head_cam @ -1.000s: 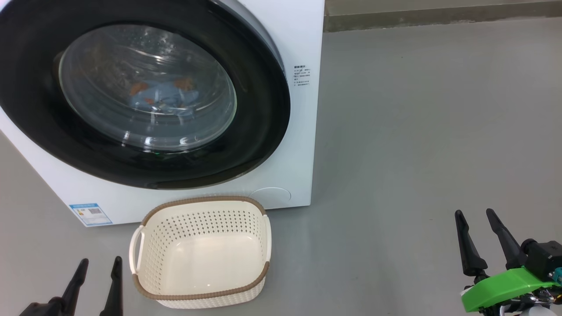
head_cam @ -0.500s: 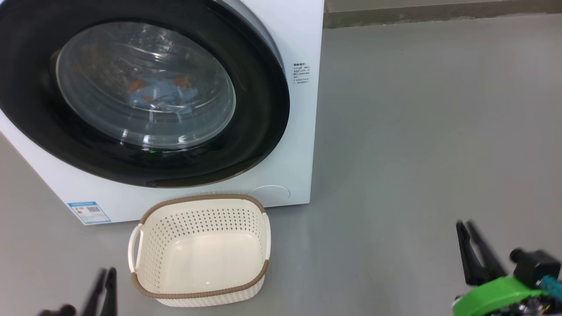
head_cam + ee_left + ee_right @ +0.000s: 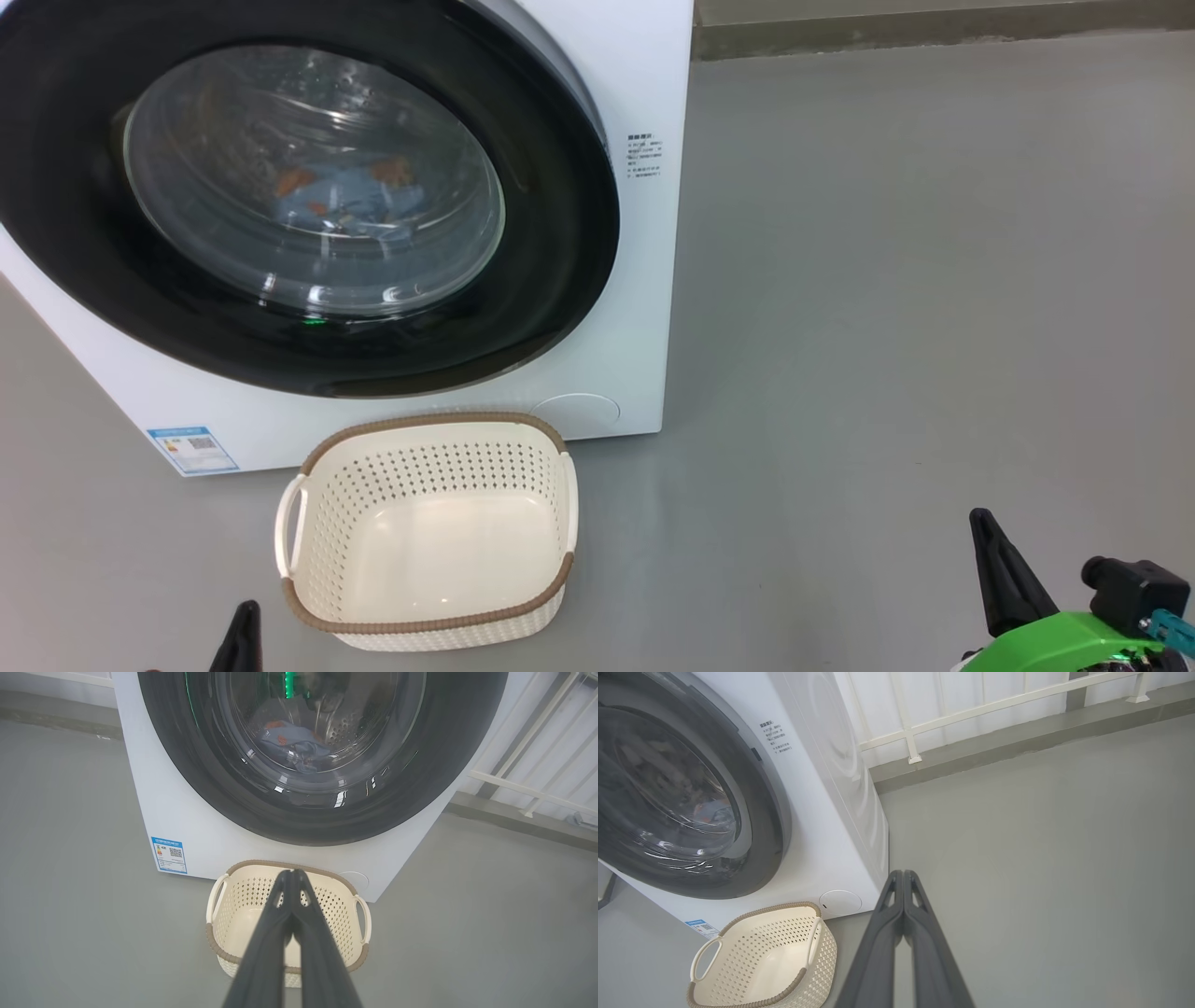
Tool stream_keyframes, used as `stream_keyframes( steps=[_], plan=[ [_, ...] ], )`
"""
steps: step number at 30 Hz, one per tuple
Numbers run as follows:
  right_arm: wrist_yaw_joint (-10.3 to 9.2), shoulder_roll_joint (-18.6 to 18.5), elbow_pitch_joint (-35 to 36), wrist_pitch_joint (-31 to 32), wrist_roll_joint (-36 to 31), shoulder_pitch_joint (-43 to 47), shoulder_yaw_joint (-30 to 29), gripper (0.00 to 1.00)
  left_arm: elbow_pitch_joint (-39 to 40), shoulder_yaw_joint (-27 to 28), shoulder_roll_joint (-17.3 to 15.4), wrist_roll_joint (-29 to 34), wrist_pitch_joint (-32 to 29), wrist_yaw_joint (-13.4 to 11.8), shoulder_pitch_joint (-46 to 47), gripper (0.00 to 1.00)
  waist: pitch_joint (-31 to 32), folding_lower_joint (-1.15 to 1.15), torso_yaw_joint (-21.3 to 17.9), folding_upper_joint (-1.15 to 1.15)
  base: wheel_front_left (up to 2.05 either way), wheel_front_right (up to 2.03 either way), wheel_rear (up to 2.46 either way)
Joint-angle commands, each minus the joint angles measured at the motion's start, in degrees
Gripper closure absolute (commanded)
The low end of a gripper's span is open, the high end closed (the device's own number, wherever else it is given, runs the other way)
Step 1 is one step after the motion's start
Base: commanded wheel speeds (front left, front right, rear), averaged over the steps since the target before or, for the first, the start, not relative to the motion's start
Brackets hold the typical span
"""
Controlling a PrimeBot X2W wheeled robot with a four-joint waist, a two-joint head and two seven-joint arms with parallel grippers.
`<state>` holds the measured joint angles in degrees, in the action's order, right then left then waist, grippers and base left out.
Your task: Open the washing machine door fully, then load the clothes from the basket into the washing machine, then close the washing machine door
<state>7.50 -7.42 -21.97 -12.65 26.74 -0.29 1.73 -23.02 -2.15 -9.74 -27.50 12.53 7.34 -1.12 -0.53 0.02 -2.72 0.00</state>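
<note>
- The left end effector (image 3: 292, 876) had its two fingers spread a second ago. Now they are pressed together tip to tip, pinching nothing, and it sits lower at the bottom left of the head view. In its own wrist view it points over the basket from well above, touching nothing.
- The washing machine door (image 3: 560, 233) is shut flush against the front, as it was a second ago. Its black rim lies flat all round, with no gap showing.
- The clothes (image 3: 350, 201) lie inside the drum, seen through the glass bowl as a blue bundle with orange-brown patches. They have not shifted.
- The basket (image 3: 429, 417) stands on the floor (image 3: 887, 327) just in front of the washing machine (image 3: 644, 280), below the door. It is empty and has not moved.
- The right end effector (image 3: 903, 875) has also gone from spread to closed on nothing, and has sunk toward the bottom right of the head view. It is well apart from the machine and the basket, over bare floor.
- Judged from this, all three steps look done: the load is in and the door is closed. Both arms closing and dropping away reads as a return to rest, not a new reach. The one open doubt is whether the latch has truly caught, which cannot be told from here.
</note>
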Motion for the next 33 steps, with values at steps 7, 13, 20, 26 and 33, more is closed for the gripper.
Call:
stream_keyframes(
  steps=[7, 13, 20, 26, 33],
  plan=[
    [0.0, -0.3, 2.0, 1.3, 5.3, -1.9, -0.9, 1.0, 2.0, 1.3, -0.3, -4.9, -1.3, 0.0, 1.9, 1.0, 0.0, -0.01, 0.2, 0.0, 0.0, 0.0, 0.0],
    [0.0, 0.0, 2.3, 2.3, 8.7, -2.1, -1.3, 1.0, 2.4, 1.7, 0.1, -8.3, -2.3, 0.0, 2.2, 1.0, 0.0, -0.01, 0.3, 0.0, 0.0, 0.0, 0.0],
    [0.0, 0.3, 2.7, 3.5, 12.7, -2.4, -1.8, 1.0, 2.9, 2.2, 0.6, -12.3, -3.4, 0.0, 2.6, 1.0, 0.1, -0.01, 0.5, 0.0, 0.0, 0.0, 0.0],
    [0.0, 0.6, 3.1, 4.5, 16.1, -2.6, -2.2, 1.0, 3.3, 2.6, 1.0, -15.7, -4.5, 0.1, 2.9, 1.0, 0.1, -0.01, 0.6, 0.0, 0.0, 0.0, 0.0],
    [0.0, 0.9, 3.4, 5.7, 20.1, -2.9, -2.7, 1.0, 3.8, 3.1, 1.4, -19.6, -5.6, 0.1, 3.2, 1.0, 0.1, -0.01, 0.8, 0.0, 0.0, 0.0, 0.0]
  ],
)
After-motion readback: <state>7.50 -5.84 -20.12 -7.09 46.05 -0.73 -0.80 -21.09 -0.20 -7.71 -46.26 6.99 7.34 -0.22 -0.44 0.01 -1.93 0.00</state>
